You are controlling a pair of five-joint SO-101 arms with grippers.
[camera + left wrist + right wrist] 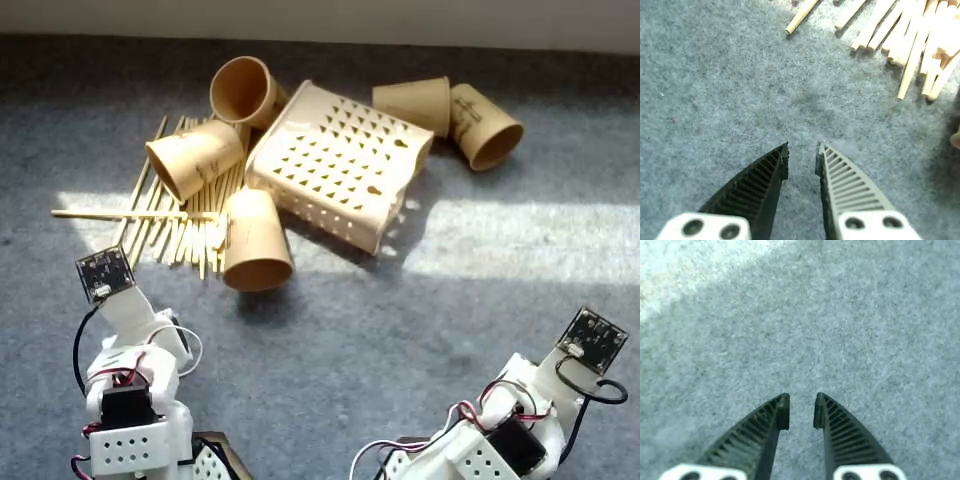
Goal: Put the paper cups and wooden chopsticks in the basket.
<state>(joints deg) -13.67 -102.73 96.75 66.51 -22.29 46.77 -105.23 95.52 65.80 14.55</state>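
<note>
The cream perforated basket [335,165] lies tipped over at the middle back. Several paper cups lie on their sides around it: one [243,90] at its back left, one [195,158] and one [256,242] on the chopstick pile, and two [415,102] [485,128] at its right. Wooden chopsticks [180,215] are heaped to the left of the basket, and their ends [920,40] show ahead of my left gripper [801,150]. That gripper hovers over bare carpet, its fingers a narrow gap apart and holding nothing. My right gripper [801,402] is the same over carpet at the front right.
Grey carpet [400,320] covers the table, with a sunlit band across the middle. One chopstick [120,213] lies crosswise, sticking out left of the pile. The left arm [130,380] and right arm [520,430] are folded at the front corners.
</note>
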